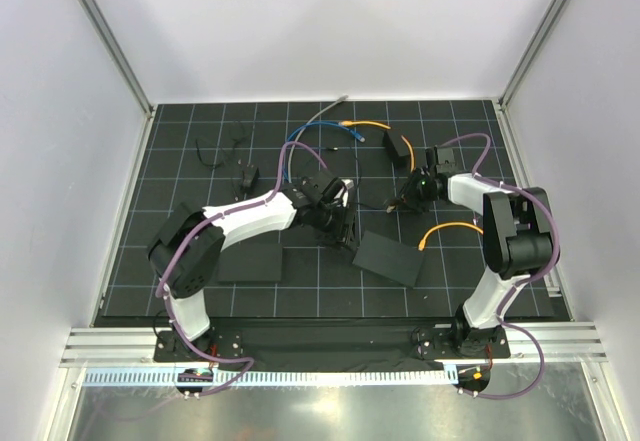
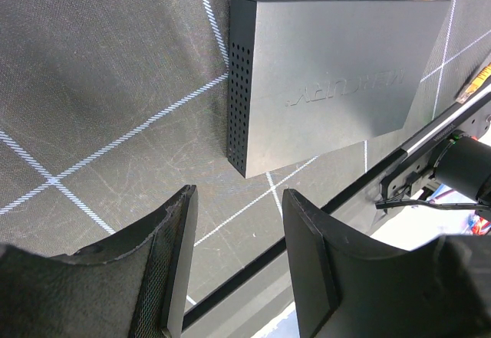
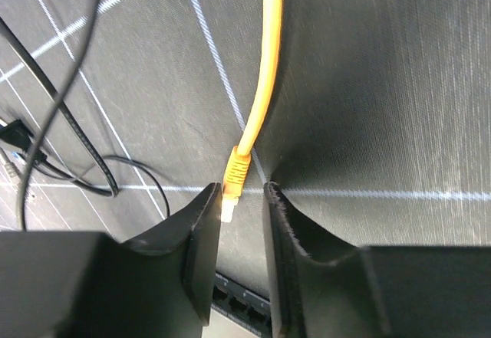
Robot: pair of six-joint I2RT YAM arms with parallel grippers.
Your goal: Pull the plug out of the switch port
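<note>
Right fingers point(image 3: 201, 238) stand slightly parted around the small orange plug with a clear tip point(image 3: 232, 178), on the end of a thin orange cable point(image 3: 268, 62). The plug lies close against the finger on the view's left. A sliver of gap shows to the other finger, so it is not pinched.

The clear tip is bare. It points at a row of sockets peeking in at the bottom edge, the switch port point(image 3: 239, 301) side of the flat black rectangular switch box point(image 1: 390, 258). The plug looks out of its socket and just beside it, low over the black gridded bench point(image 1: 170, 161). Cannot tell if it rests on the bench.

Left fingers point(image 2: 173, 261) are wide open and empty. They hover near the vented end of the switch box point(image 2: 345, 62), not touching it.

Step, judged: the pull itself seems done and this is the release. Next move: the right fingers should widen a bit more, then lift off without nudging the plug back toward the sockets. They also need to keep clear of the orange cable and the thin black wires point(image 3: 73, 135) lying beside it.
</note>
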